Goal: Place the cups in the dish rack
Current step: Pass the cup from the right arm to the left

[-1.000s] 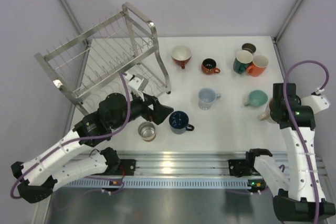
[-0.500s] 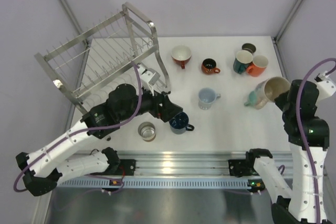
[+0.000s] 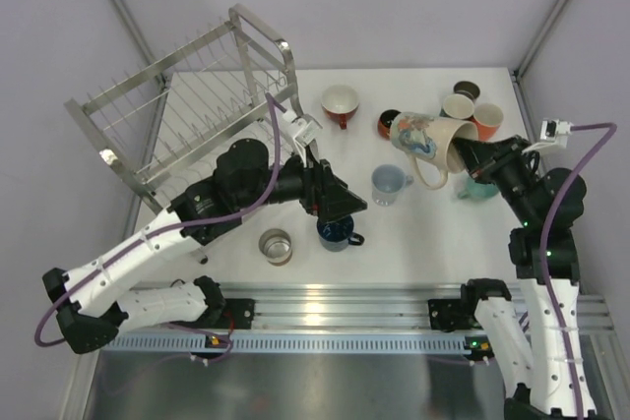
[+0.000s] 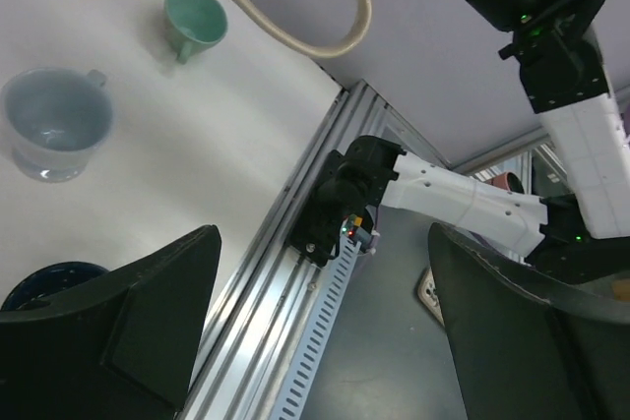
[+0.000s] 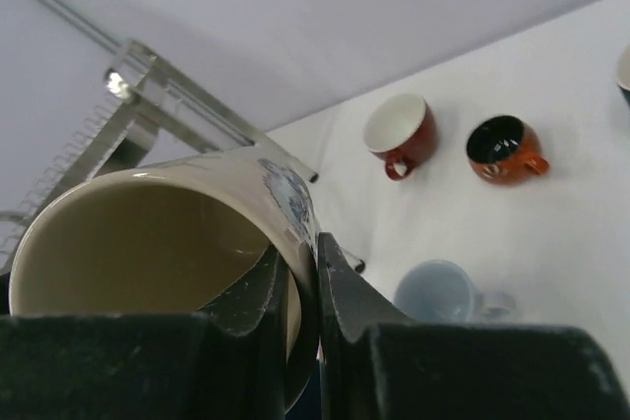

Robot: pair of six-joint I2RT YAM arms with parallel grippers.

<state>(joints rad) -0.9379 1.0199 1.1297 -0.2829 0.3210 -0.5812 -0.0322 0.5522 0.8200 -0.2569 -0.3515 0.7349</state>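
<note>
My right gripper (image 3: 461, 155) is shut on the rim of the tall beige mug (image 3: 421, 137) and holds it on its side in the air above the table; in the right wrist view (image 5: 307, 277) one finger is inside the mug (image 5: 148, 233) and one outside. My left gripper (image 3: 340, 206) is open and empty, high above the table; its jaws stand wide apart in the left wrist view (image 4: 325, 341). The dish rack (image 3: 187, 105) stands at the far left, with no cup in it.
On the table stand a red cup (image 3: 340, 102), a small brown cup (image 3: 390, 125), a pale blue cup (image 3: 388, 185), a mint cup (image 3: 482, 188), teal (image 3: 457, 105) and orange (image 3: 486, 116) cups, and a metal tumbler (image 3: 276, 246).
My right arm has lifted the beige mug from the right table edge and swung it left over the middle. My left arm has moved right, over the navy cup.
</note>
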